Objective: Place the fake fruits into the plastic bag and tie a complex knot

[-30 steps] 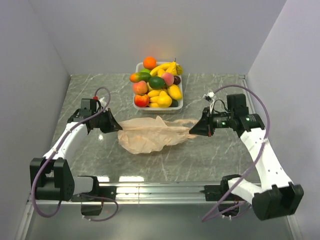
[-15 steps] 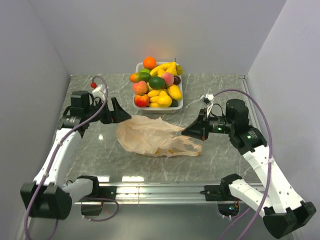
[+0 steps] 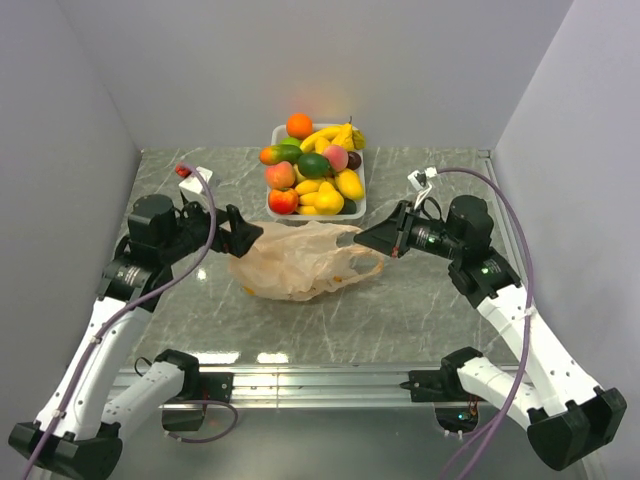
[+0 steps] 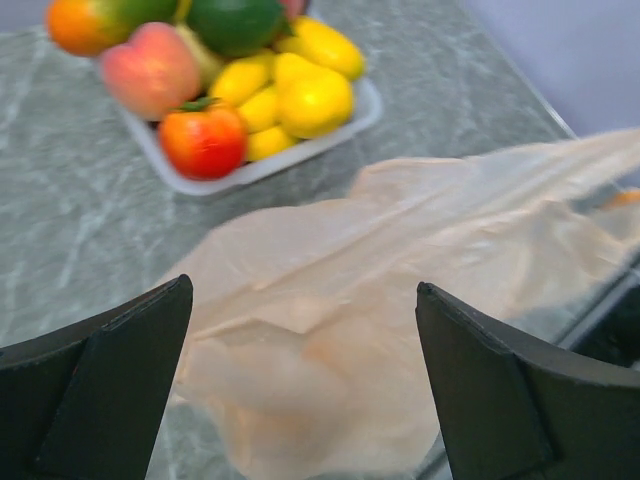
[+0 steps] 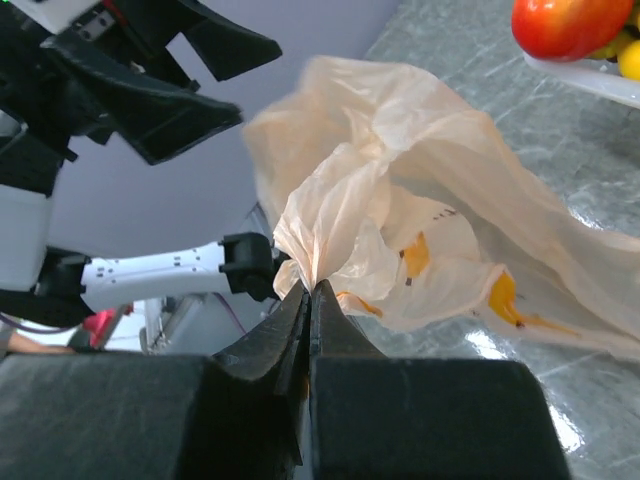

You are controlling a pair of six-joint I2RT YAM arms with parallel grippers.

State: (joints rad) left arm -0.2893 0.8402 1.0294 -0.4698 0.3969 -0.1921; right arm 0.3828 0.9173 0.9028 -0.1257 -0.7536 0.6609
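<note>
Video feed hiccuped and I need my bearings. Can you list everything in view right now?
white tray: one, white, far middle of the table, heaped with fruit.
fake fruits: about a dozen or more, exact count hidden by the pile; orange, yellow, green, red-yellow and one dark; all in the tray.
plastic bag: one, translucent peach with orange print, crumpled in the air above the table just in front of the tray, held up by its right end.
table: one, grey marbled.
left gripper: black, open, at the bag's left end, holding nothing.
right gripper: black, shut on the bag's right end.
</note>
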